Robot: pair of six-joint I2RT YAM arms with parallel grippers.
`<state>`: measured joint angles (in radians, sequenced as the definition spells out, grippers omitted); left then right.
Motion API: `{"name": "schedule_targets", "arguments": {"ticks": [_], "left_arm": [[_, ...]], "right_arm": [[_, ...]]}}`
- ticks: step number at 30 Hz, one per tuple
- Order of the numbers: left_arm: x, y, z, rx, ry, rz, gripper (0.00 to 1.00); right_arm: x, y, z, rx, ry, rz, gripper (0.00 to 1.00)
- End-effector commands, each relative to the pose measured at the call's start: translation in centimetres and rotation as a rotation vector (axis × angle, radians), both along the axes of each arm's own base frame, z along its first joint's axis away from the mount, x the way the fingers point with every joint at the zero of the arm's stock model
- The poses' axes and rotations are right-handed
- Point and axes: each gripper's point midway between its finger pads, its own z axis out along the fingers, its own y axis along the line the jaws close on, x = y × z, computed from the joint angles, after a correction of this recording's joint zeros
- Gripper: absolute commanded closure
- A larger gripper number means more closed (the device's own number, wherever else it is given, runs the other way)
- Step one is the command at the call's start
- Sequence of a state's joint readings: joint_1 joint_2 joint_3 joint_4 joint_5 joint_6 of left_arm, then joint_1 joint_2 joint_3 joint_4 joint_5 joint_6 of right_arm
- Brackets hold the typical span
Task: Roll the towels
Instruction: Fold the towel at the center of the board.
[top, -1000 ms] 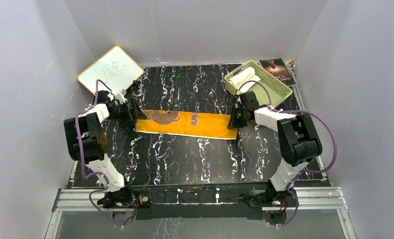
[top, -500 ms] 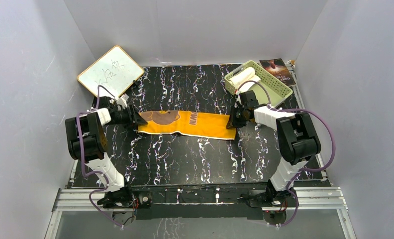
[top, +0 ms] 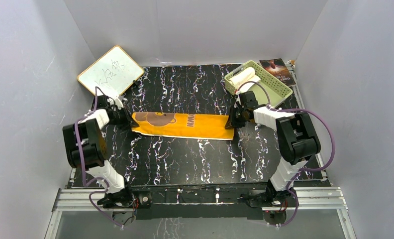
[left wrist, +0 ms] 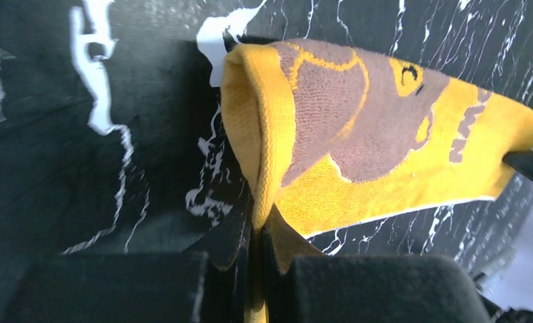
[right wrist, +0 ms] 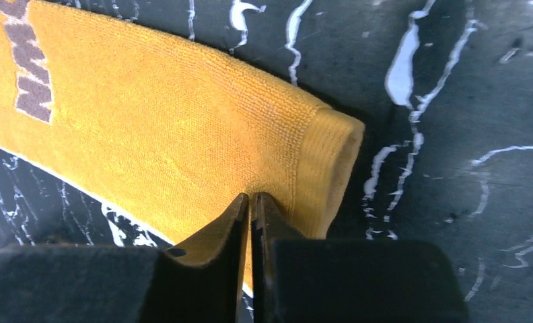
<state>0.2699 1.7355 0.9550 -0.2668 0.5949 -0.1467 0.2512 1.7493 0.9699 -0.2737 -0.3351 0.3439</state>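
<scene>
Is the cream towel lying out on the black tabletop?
No, the cream towel sits rolled inside the green basket at the far right corner.

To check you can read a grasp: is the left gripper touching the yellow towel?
Touching. The left wrist view shows the left gripper shut on the yellow towel at its hem, cloth pinched between the jaws.

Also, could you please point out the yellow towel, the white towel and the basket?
yellow towel (top: 185,125): top view, its middle.
white towel (top: 243,76): top view, middle of the roll.
basket (top: 274,78): top view, right wall.
</scene>
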Motion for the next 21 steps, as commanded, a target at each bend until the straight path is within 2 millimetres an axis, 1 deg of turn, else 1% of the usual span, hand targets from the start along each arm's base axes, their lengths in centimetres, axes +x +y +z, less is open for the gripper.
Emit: {"name": "schedule_targets", "arguments": {"ticks": [1,2,3,4,5,6,7,10,12,13,14,16,18,21], "left_arm": [[0.6,4.8,4.5,0.268,-0.086,0.151,1.00],[0.3,6.3,5.1,0.352,-0.084,0.185,1.00],[-0.1,7.2,5.6,0.410,-0.076,0.196,1.00],[-0.6,8.4,6.1,0.478,-0.055,0.210,1.00],[-1.1,9.5,6.4,0.540,-0.026,0.217,1.00],[-1.6,10.7,6.7,0.607,0.001,0.240,1.00],[-1.9,11.3,6.9,0.656,0.019,0.255,1.00],[-1.9,11.9,7.4,0.782,0.063,0.248,1.00],[-1.7,12.3,8.1,0.908,0.106,0.238,1.00],[-1.7,12.4,8.3,0.954,0.124,0.227,1.00],[-1.4,12.3,8.7,0.979,0.131,0.211,1.00],[-0.8,11.7,9.2,1.004,0.128,0.170,1.00],[0.2,10.4,9.7,0.973,0.091,0.133,1.00],[1.7,7.9,10.9,0.892,0.028,0.091,1.00]], "right_arm": [[-0.1,1.3,0.0,-0.008,-0.013,-0.007,0.81],[-0.1,1.8,0.1,-0.018,-0.020,0.002,0.67],[0.1,2.3,0.4,-0.028,-0.032,0.009,0.57],[0.1,2.6,0.5,-0.040,-0.041,0.015,0.48],[0.2,2.9,0.7,-0.050,-0.049,0.019,0.43],[0.3,3.1,0.9,-0.055,-0.058,0.023,0.40],[0.4,3.3,1.1,-0.056,-0.063,0.026,0.39],[0.6,3.8,1.6,-0.058,-0.076,0.039,0.38],[0.8,3.5,1.7,-0.078,-0.079,0.035,0.38],[0.8,3.4,1.6,-0.086,-0.080,0.033,0.38],[1.0,3.3,2.6,-0.086,-0.106,0.031,0.38],[0.9,3.2,2.8,-0.090,-0.111,0.032,0.35],[0.9,3.1,2.8,-0.094,-0.114,0.032,0.32],[0.9,2.9,2.8,-0.099,-0.114,0.031,0.31]]}}
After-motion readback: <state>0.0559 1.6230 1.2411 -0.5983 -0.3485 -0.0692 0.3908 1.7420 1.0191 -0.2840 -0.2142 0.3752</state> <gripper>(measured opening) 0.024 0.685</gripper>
